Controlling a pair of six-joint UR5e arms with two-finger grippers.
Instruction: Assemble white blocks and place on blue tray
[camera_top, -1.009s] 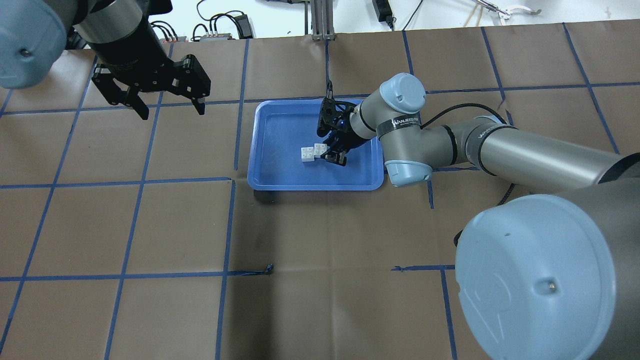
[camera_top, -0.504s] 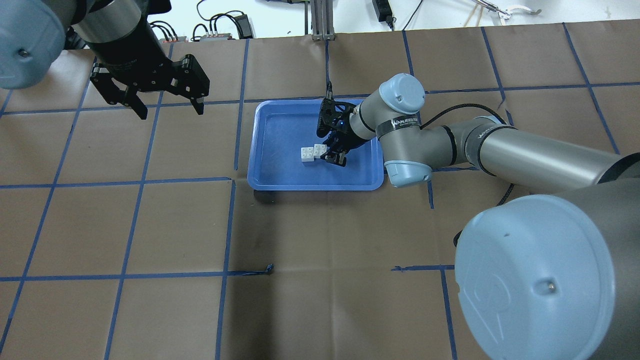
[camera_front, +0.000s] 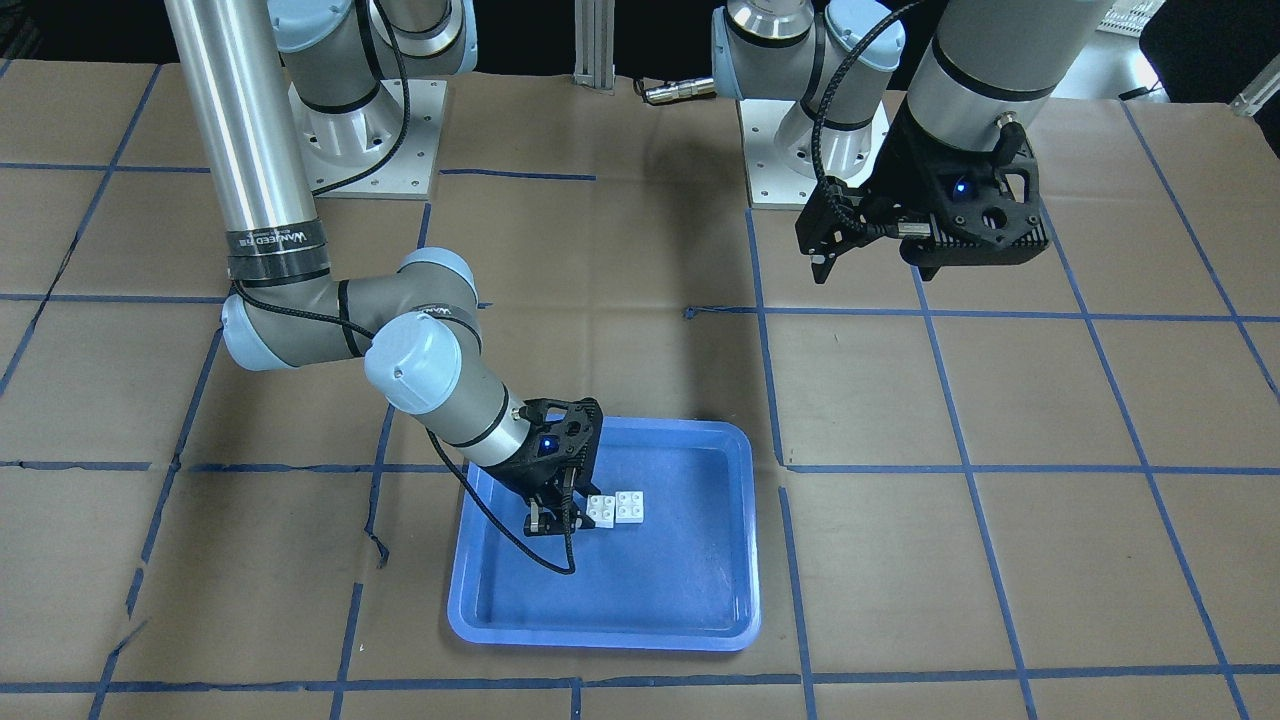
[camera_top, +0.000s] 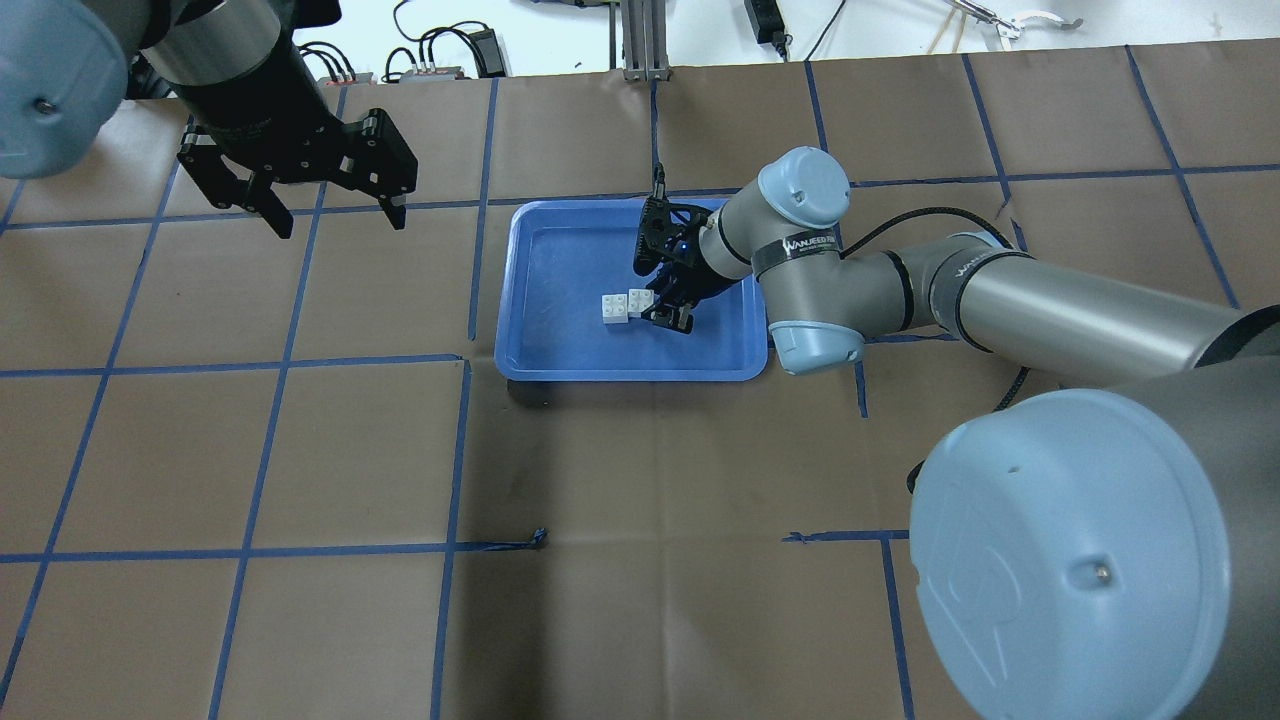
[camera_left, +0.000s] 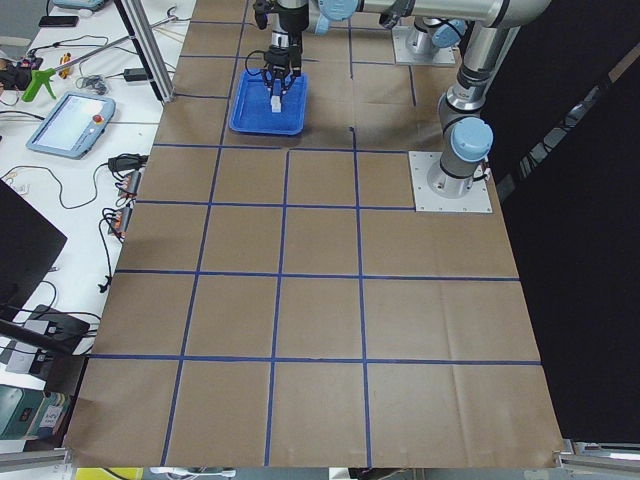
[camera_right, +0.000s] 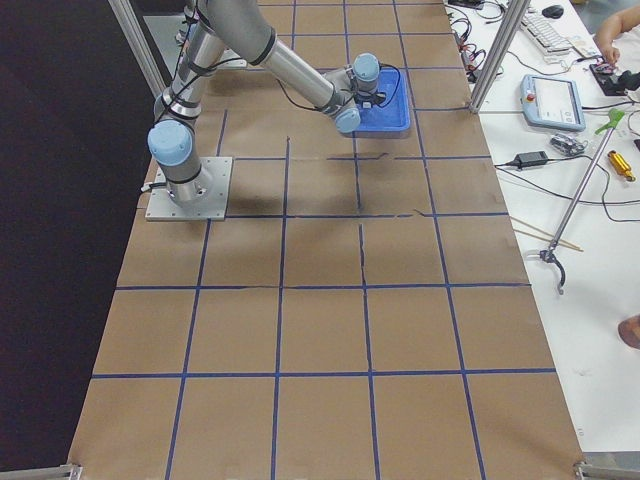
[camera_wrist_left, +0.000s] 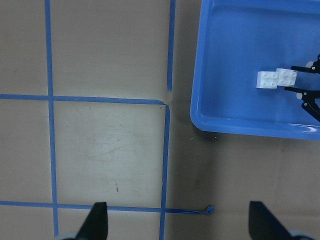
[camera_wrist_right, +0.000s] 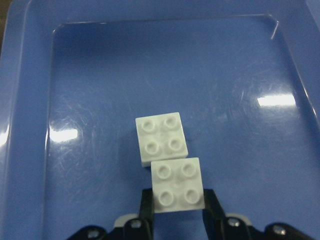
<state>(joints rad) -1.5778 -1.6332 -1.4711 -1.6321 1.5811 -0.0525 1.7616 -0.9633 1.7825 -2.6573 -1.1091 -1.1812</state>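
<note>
Two white blocks lie edge to edge, offset, on the floor of the blue tray (camera_top: 560, 250). My right gripper (camera_top: 668, 315) reaches into the tray, its fingers shut on the sides of the nearer white block (camera_wrist_right: 177, 190). The other white block (camera_wrist_right: 162, 138) lies just beyond it. Both also show in the front view (camera_front: 602, 510) (camera_front: 630, 506) and in the left wrist view (camera_wrist_left: 268, 79). My left gripper (camera_top: 340, 215) is open and empty, held high over the table left of the tray.
Brown paper with a blue tape grid (camera_top: 465, 290) covers the table. Cables and power bricks (camera_top: 440, 55) lie beyond the far edge. A teach pendant (camera_left: 70, 120) and tools sit on the side bench. The arm bases (camera_front: 360, 130) stand at the robot's side.
My left gripper has stayed in place, still open. The right gripper and the blocks have not moved.
</note>
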